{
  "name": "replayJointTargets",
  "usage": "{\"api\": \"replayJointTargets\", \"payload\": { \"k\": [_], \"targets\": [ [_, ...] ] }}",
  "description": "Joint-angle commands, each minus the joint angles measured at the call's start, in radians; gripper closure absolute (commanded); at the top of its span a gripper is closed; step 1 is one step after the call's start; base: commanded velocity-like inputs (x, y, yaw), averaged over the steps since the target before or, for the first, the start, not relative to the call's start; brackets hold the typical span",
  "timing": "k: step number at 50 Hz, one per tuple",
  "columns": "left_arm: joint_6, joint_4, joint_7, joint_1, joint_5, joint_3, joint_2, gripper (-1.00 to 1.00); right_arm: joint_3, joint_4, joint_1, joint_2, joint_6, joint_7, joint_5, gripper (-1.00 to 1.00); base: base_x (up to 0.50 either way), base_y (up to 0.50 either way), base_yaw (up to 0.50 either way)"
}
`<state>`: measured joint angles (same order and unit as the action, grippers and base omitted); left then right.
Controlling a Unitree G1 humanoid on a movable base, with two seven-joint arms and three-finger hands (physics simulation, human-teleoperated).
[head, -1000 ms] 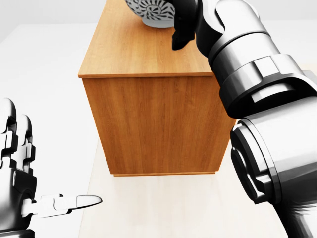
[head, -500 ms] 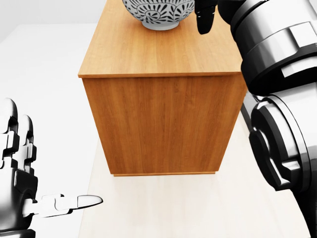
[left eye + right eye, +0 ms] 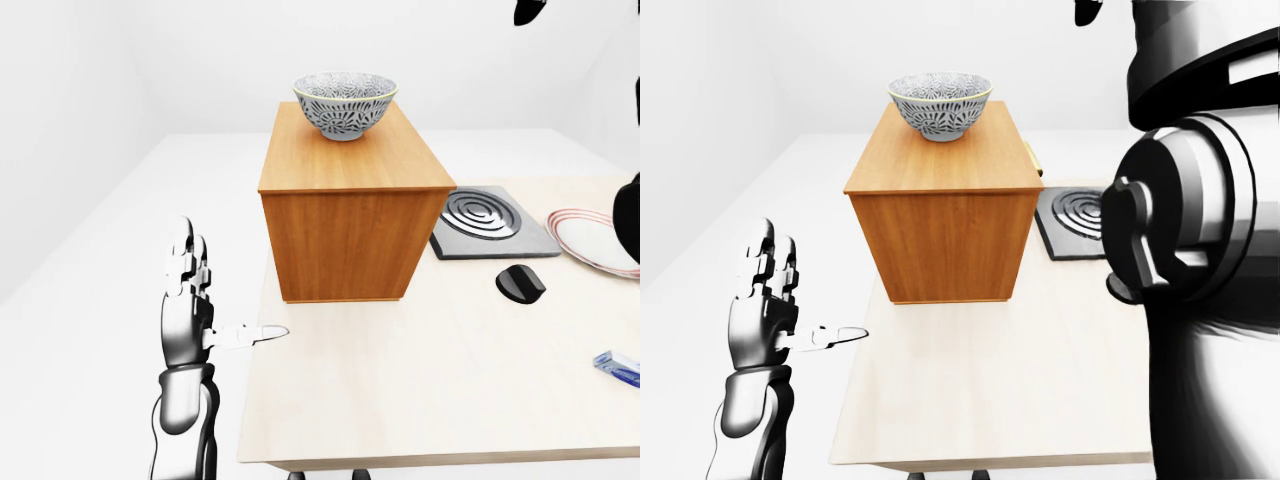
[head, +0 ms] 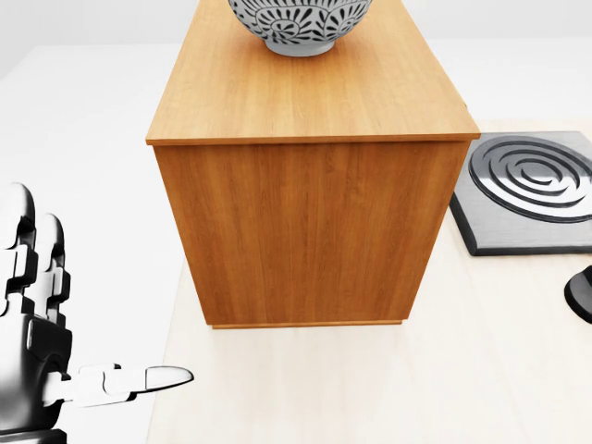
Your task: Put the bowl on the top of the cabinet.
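Note:
The patterned grey bowl stands upright on top of the wooden cabinet, toward the far end of its top, with nothing touching it. The cabinet sits on the pale table. My left hand is held beside the table's left edge, below and left of the cabinet, open with fingers upright and thumb pointing right, holding nothing. Of my right hand only a dark fingertip shows at the top edge, above and right of the bowl. Its arm fills the right of the right-eye view.
A grey burner plate with spiral rings lies right of the cabinet. Nearer me on the table are a small black knob, a red-rimmed plate at the right edge and a blue item.
My right arm has risen up and away from the bowl and left the head view, uncovering the burner plate. The bowl stays on the cabinet. The left hand has not moved.

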<state>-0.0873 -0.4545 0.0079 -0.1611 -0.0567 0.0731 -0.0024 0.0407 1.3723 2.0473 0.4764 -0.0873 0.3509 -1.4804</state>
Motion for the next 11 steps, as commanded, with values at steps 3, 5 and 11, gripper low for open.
{"api": "replayJointTargets", "payload": {
  "k": [3,5,11],
  "targets": [
    [0.000,0.000,-0.005,-0.001,0.000,-0.005,0.000,-1.00,0.048,0.000,0.047,0.141,0.000,-0.032,-0.087,-1.00,0.00,0.00,0.00],
    [0.000,-0.007,-0.004,-0.004,-0.002,-0.005,-0.001,-1.00,0.051,0.000,0.047,0.166,0.000,-0.046,-0.101,-1.00,0.00,0.00,0.00],
    [0.000,-0.007,0.003,0.003,-0.007,0.002,-0.001,-1.00,0.070,-0.002,0.047,0.227,0.000,-0.058,-0.125,-1.00,0.00,0.00,0.00]
  ]
}}
